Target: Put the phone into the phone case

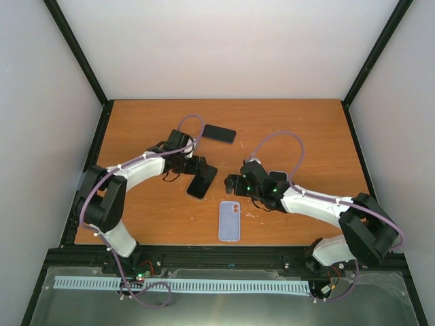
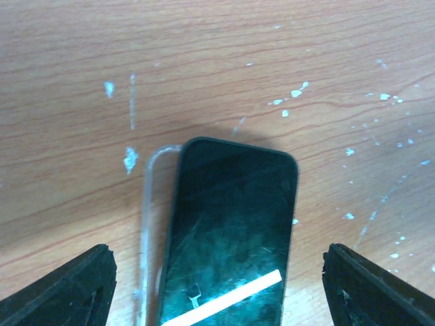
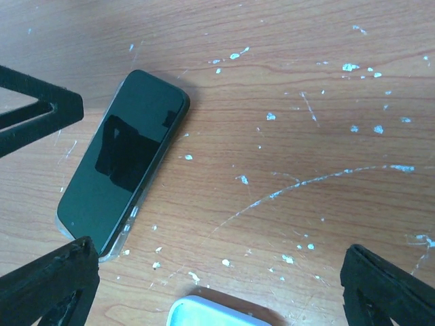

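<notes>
Near the middle of the wooden table, the left claw hangs low over the phone with its jaws spread wide. Its two black fingertips stand apart from either long side of the handset and touch nothing, and it holds nothing. The right claw is likewise wide open and empty, poised over bare wood just beside the phone, its fingertips clear of everything.

The phone lies flat, screen up, with dark glass, a black rim and rounded corners. The glass is smudged and carries a bright strip of reflected light in the left wrist view. It rests on the phone case, a clear shell whose rim shows as a pale curved line along one long side and round one corner of the phone. On that side the rim stands out from the handset, so the phone looks skewed on the shell; whether it is pressed in anywhere I cannot tell from these angles. From above, phone and case sit between the two claws, tilted across the table, nearer the left one.

A second dark handset lies farther back, well apart. A pale blue slab with a camera cluster lies near the front edge, between the arms. White flecks and scratches mark the wood.
</notes>
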### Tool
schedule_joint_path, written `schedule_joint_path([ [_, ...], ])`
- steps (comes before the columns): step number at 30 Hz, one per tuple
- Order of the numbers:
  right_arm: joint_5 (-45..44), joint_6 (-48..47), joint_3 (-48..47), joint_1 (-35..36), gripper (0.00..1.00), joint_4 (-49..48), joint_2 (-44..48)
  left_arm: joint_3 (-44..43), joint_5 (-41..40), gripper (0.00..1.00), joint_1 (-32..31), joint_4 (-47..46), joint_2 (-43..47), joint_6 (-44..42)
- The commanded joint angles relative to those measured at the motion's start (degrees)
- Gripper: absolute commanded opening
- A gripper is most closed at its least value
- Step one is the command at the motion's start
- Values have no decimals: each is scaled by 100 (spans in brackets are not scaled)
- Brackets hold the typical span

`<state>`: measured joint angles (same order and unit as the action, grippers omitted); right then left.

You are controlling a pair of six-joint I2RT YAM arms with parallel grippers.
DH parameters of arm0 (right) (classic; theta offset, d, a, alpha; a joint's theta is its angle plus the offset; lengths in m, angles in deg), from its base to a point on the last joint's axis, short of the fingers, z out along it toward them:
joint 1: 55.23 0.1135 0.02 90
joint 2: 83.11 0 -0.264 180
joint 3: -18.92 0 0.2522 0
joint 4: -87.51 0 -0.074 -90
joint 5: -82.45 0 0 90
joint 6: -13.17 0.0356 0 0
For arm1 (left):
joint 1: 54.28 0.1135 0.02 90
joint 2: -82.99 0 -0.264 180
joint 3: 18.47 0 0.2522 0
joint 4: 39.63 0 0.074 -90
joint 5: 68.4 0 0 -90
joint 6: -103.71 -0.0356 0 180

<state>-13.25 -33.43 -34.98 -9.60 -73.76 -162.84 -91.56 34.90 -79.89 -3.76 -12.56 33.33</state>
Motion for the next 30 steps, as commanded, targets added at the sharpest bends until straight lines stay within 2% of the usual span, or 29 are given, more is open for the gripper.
schedule_joint_path([
  [1,45,29,8,-36,93,-37,10,231,142,79,292,-200,-53,373],
  [3,184,-46,-64,-36,87,-33,-63,403,415,74,501,-431,-42,457],
  [8,327,-68,-4,-37,74,-246,-153,563,976,72,781,-668,-119,386],
  [14,563,-32,-51,-36,70,-323,-315,817,1301,64,829,-867,-309,391],
  [19,451,-102,-173,-36,64,-136,-285,1159,1651,52,808,-1049,-127,566],
  [24,442,-51,-76,-36,57,-172,-203,1792,2310,39,705,-1826,141,1036],
  [30,310,-143,-255,-36,51,-214,-377,2217,2920,28,491,-2611,273,1591],
])
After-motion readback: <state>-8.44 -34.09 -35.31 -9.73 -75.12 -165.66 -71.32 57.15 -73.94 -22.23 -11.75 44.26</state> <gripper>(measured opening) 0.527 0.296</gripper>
